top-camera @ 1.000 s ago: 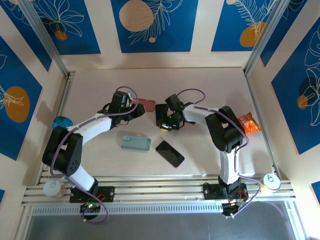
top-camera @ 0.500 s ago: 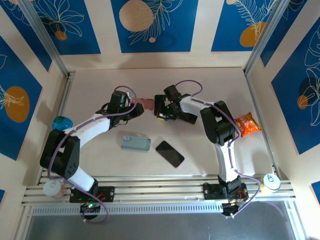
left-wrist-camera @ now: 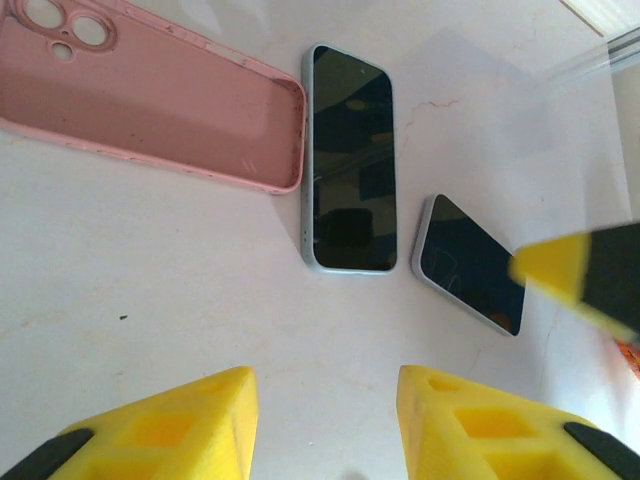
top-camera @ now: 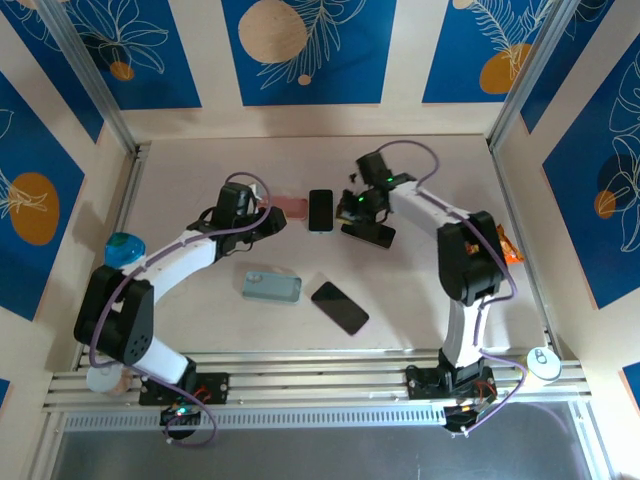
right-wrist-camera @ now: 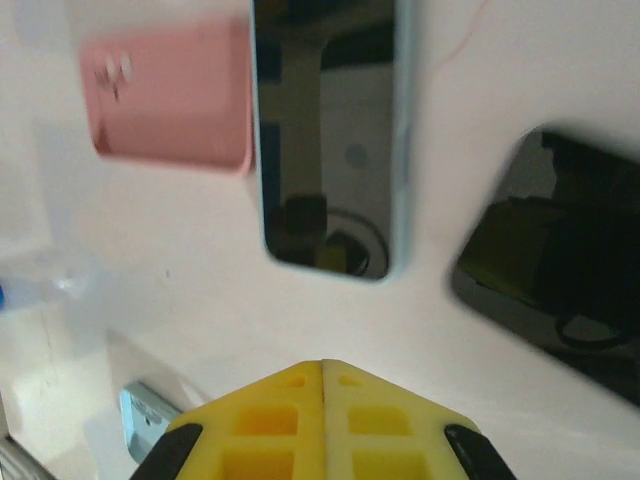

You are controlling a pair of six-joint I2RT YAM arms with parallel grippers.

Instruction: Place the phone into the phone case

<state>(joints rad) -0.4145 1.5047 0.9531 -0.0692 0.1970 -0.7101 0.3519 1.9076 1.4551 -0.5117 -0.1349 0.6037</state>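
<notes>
A pink phone case (top-camera: 292, 206) (left-wrist-camera: 150, 100) (right-wrist-camera: 170, 100) lies open side up at the back middle of the table. A phone with a pale blue rim (top-camera: 320, 210) (left-wrist-camera: 350, 160) (right-wrist-camera: 328, 130) lies screen up right beside it, almost touching its right edge. My left gripper (top-camera: 270, 222) (left-wrist-camera: 328, 420) hovers open just on the near side of the case and holds nothing. To the right of the phone, my right gripper (top-camera: 350, 203) (right-wrist-camera: 322, 375) is shut and empty, its yellow fingertip (left-wrist-camera: 580, 275) over a second dark phone (top-camera: 368, 235) (left-wrist-camera: 468, 265) (right-wrist-camera: 560, 260).
A blue-grey case (top-camera: 272, 287) (right-wrist-camera: 150, 410) and a black phone (top-camera: 340, 307) lie nearer the arm bases. An orange snack bag (top-camera: 507, 247) sits by the right wall, a blue object (top-camera: 124, 247) by the left wall, and a can (top-camera: 543, 362) on the front right rail.
My right gripper has swung back and to the right, uncovering the blue-rimmed phone, which now lies beside the pink case. The left gripper has hardly moved.
</notes>
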